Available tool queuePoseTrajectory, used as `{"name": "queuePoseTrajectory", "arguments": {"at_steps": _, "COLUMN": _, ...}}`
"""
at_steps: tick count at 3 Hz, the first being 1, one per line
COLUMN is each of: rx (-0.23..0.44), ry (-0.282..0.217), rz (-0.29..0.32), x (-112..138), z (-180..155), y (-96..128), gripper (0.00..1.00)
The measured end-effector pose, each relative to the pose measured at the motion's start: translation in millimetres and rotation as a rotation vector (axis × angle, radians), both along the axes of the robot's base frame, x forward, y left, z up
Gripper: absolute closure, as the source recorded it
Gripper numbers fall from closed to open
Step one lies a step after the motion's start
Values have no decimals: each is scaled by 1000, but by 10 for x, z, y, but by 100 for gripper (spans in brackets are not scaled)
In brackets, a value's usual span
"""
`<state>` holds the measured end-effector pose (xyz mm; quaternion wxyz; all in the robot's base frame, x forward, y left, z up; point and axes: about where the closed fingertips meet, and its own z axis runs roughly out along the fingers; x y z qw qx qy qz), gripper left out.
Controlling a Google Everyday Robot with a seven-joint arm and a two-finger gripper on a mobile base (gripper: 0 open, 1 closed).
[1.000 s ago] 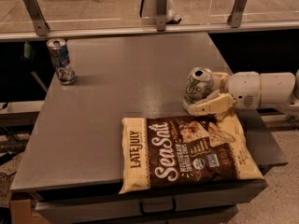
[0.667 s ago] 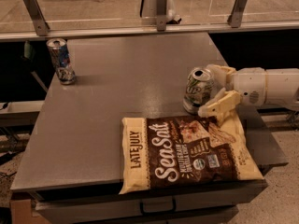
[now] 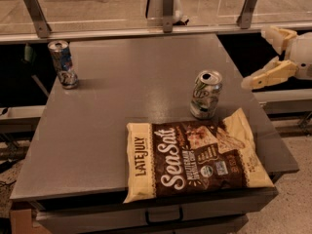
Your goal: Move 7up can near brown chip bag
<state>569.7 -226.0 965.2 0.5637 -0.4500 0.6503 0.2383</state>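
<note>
1. Claw (image 3: 255,57) sits at the far right, past the table's (image 3: 136,87) right edge and higher in view than the can. Its two cream fingers (image 3: 271,73) are spread wide, with nothing between them.
2. 7up can (image 3: 206,94): upright on the table's right half, silver-white with faint green marks, dented, pull-tab top showing. It is clear of the claw, which is off to its right.
3. Brown chip bag (image 3: 195,161): lies flat at the table's front right, label up. "LATE JULY" is on the cream left end and white "Sea Salt" script on the brown middle. Its lower edge reaches the table's front edge.
4. The can stands just behind the bag's upper edge, near its right end. Cannot tell if the can's base touches the bag.
5. Second can (image 3: 63,64), silver with blue and red marks, stands upright at the table's back left corner, well apart from the bag and the 7up can.
6. A drawer handle (image 3: 163,214) shows under the table's front.
</note>
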Motion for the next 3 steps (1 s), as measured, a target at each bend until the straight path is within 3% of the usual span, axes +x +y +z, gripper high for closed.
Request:
{"name": "queuePoseTrajectory", "arguments": {"at_steps": 2, "rx": -63, "ry": -359, "rz": -294, "x": -158, "z": 1404, "y": -846, "gripper": 0}}
{"name": "queuePoseTrajectory", "arguments": {"at_steps": 3, "rx": -59, "ry": -386, "rz": -354, "x": -107, "z": 1484, "y": -988, "gripper": 0}}
